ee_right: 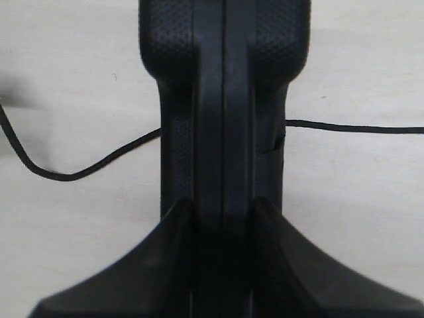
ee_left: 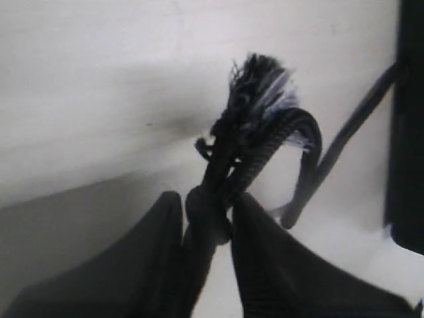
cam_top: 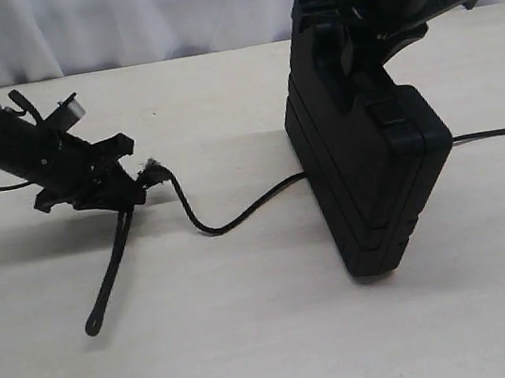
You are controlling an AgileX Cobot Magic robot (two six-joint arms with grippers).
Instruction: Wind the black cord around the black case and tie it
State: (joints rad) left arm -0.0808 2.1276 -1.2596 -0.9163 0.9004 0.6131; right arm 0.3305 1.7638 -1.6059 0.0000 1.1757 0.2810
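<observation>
The black case (cam_top: pixel 373 171) stands on edge on the table, tilted a little, and my right gripper (cam_top: pixel 359 45) is shut on its upper end. In the right wrist view the case (ee_right: pixel 222 99) fills the gap between the fingers (ee_right: pixel 175 225). The black cord (cam_top: pixel 215 225) runs from the case's left side to my left gripper (cam_top: pixel 136 183), which is shut on it just behind the frayed knot (cam_top: pixel 151 173). The left wrist view shows the cord (ee_left: pixel 209 218) pinched and the frayed knot (ee_left: pixel 258 83) beyond. Another stretch hangs down to the table (cam_top: pixel 106 287). The far cord end (cam_top: pixel 501 132) lies right of the case.
The pale table top (cam_top: pixel 256 340) spreads in front of both arms. A white curtain (cam_top: pixel 160 13) hangs behind the table's far edge. The cord passes under or behind the case, seen on both sides (ee_right: pixel 66 175) (ee_right: pixel 358 128).
</observation>
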